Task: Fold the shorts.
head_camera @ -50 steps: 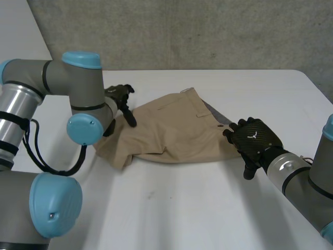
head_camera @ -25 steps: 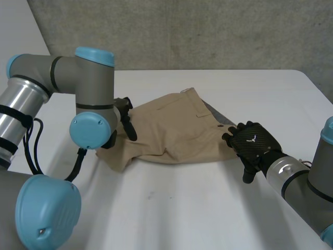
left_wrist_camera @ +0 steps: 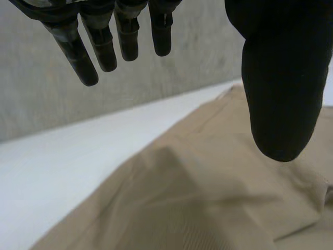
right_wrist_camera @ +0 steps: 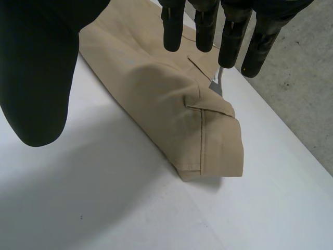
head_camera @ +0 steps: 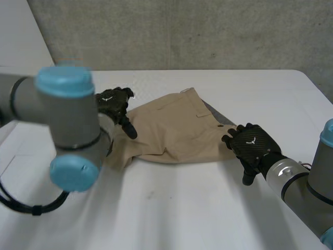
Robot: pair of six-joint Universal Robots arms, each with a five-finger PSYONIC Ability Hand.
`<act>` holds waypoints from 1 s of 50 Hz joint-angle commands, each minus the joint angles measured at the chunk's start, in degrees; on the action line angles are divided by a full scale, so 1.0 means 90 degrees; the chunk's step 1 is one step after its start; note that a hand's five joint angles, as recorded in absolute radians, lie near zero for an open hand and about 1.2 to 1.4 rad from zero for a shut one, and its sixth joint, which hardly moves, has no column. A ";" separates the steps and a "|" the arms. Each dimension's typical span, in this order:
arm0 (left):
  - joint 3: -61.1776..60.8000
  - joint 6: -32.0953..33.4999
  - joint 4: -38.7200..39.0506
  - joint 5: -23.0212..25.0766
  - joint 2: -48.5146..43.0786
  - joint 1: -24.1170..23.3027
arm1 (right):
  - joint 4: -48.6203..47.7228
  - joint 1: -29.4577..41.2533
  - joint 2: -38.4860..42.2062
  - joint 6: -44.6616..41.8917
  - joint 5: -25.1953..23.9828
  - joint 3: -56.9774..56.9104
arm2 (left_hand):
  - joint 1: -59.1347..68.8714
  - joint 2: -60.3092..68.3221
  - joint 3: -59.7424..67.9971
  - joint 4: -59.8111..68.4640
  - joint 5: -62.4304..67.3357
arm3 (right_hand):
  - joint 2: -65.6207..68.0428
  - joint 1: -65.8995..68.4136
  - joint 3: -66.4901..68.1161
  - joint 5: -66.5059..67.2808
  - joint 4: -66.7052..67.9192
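The tan shorts [head_camera: 171,130] lie folded on the white table [head_camera: 208,208], waistband toward the far side. My left hand [head_camera: 115,103] hovers over their left edge, open, fingers straight; in the left wrist view its fingers [left_wrist_camera: 104,47] and thumb [left_wrist_camera: 281,94] hang above the tan cloth [left_wrist_camera: 197,198] with nothing between them. My right hand [head_camera: 251,145] is at the shorts' right edge, open and empty. In the right wrist view its thumb [right_wrist_camera: 41,78] and fingers [right_wrist_camera: 208,31] spread above the folded shorts [right_wrist_camera: 177,109].
A grey concrete wall [head_camera: 182,31] runs behind the table. My left arm's elbow [head_camera: 73,125] stands tall over the table's left part. Bare tabletop lies in front of the shorts, and the table's right edge [head_camera: 320,88] is near my right arm.
My left arm has swung toward the camera and leftward, while its hand stays by the shorts' left edge. The right hand has shifted slightly nearer. The shorts have not moved.
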 commanded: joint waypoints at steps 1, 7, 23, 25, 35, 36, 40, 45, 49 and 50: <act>-0.2936 0.1434 0.2641 0.1522 0.1245 0.0465 | -0.0004 -0.0020 -0.0021 0.0078 0.0000 -0.0017 | -0.0037 -0.0026 -0.0020 -0.0048 -0.0046 | -0.0246 -0.0124 -0.0221 -0.0329 -0.0329; -0.3406 0.1415 0.2631 0.1532 0.1890 0.0543 | 0.0005 -0.0078 -0.0177 0.0107 0.0049 -0.0095 | -0.0112 -0.0101 -0.0095 -0.0123 -0.0121 | -0.0246 -0.0124 -0.0221 -0.0329 -0.0329; -0.3778 0.1259 0.1753 0.1522 0.3355 0.0641 | 0.0054 -0.0078 -0.1787 0.2587 0.0244 -0.0495 | -0.0336 -0.0325 -0.0319 -0.0347 -0.0345 | -0.0246 -0.0124 -0.0221 -0.0329 -0.0329; -0.3641 0.1083 0.1489 0.1522 0.3414 0.0641 | 0.0045 -0.0078 -0.1915 0.2675 0.0332 -0.0515 | -0.0336 -0.0325 -0.0319 -0.0347 -0.0345 | -0.0246 -0.0124 -0.0221 -0.0329 -0.0329; -0.3240 0.0633 0.0922 0.1503 0.3609 0.0661 | 0.0210 0.0000 -0.2052 0.2686 0.0879 -0.0700 | -0.0336 -0.0325 -0.0319 -0.0347 -0.0345 | -0.0246 -0.0124 -0.0221 -0.0329 -0.0329; -0.3240 0.0633 0.0922 0.1503 0.3629 0.0661 | 0.0230 0.0000 -0.2042 0.2686 0.0879 -0.0700 | -0.0336 -0.0325 -0.0319 -0.0347 -0.0345 | -0.0246 -0.0124 -0.0221 -0.0329 -0.0329; -0.3201 0.0624 0.0922 0.1493 0.3678 0.0651 | 0.0279 0.0000 -0.2023 0.2686 0.0889 -0.0720 | -0.0355 -0.0344 -0.0338 -0.0366 -0.0364 | -0.0246 -0.0124 -0.0221 -0.0329 -0.0329; -0.3201 0.0633 0.0922 0.1503 0.3717 0.0651 | 0.0279 0.0000 -0.1994 0.2686 0.0898 -0.0720 | -0.0355 -0.0344 -0.0338 -0.0366 -0.0364 | -0.0246 -0.0124 -0.0221 -0.0329 -0.0329; -0.3201 0.0633 0.0932 0.1503 0.3707 0.0651 | 0.0279 0.0000 -0.1964 0.2686 0.0899 -0.0720 | -0.0355 -0.0344 -0.0338 -0.0366 -0.0364 | -0.0246 -0.0124 -0.0221 -0.0329 -0.0329; -0.3201 0.0633 0.0932 0.1503 0.3707 0.0651 | 0.0279 0.0000 -0.1955 0.2686 0.0889 -0.0710 | -0.0355 -0.0344 -0.0338 -0.0366 -0.0364 | -0.0246 -0.0124 -0.0221 -0.0329 -0.0329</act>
